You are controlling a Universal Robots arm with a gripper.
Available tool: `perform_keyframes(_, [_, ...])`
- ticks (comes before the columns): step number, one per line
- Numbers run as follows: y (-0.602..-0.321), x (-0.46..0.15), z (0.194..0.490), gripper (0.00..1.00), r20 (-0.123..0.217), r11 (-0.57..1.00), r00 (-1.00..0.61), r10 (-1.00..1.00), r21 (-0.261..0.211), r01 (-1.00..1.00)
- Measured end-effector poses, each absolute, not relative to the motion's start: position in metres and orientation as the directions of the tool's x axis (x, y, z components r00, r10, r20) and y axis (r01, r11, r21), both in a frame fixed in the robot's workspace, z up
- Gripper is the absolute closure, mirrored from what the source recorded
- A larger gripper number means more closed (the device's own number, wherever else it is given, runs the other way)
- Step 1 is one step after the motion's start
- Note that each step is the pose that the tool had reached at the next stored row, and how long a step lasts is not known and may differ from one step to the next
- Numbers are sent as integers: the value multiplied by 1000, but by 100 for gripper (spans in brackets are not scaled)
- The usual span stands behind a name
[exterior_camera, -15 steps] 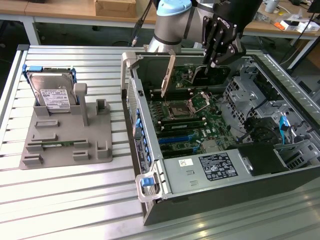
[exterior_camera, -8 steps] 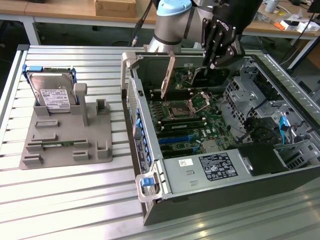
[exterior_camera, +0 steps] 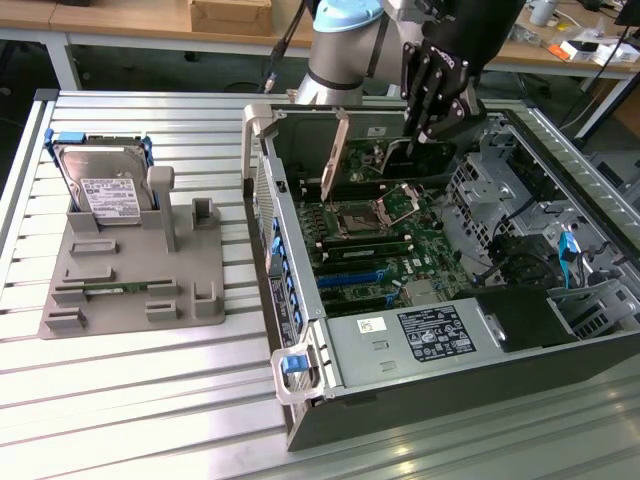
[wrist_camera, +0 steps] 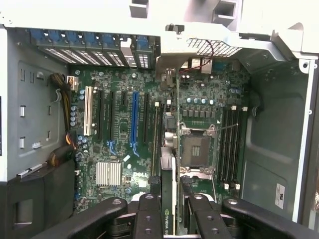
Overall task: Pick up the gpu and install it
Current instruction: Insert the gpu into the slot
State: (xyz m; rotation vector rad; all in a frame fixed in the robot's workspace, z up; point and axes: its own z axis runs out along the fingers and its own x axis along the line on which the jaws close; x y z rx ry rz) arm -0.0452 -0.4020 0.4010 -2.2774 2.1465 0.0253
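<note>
Tool [exterior_camera: 432, 128]: closed on the gpu [exterior_camera: 385, 160], fingers pinching its upper edge; fingers [wrist_camera: 149, 214] seen from the wrist flanking the card's thin edge.
Gpu: off the bench, carried edge-down inside the open computer case [exterior_camera: 300, 330], over the far part of the motherboard [exterior_camera: 375, 245]; silver bracket end [exterior_camera: 338, 150] pointing toward the case's rear wall.
Pick-up: done, judging by the card hanging from the tool clear of the grey holder [exterior_camera: 130, 270].
Position over motherboard: card hanging above the board close to the processor socket [exterior_camera: 365, 215], running lengthwise along the board; from the wrist, the card's edge [wrist_camera: 168, 169] lying between the long blue slot [wrist_camera: 134, 119] and the socket [wrist_camera: 195, 149].
Seating: not done; card looks raised above the board, not pressed into any slot, though the exact gap is hard to judge.
Left to do: lining up with a slot, lowering, pressing home, release.
Grey holder: beside the case on the bench [exterior_camera: 150, 400], with the hard drive [exterior_camera: 105, 190] standing in it, untouched.
</note>
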Motion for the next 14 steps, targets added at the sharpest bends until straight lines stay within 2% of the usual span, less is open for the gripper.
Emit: perform_keyframes(14, [-403,-45,393,74,-20,-59,59,-998,2,-998])
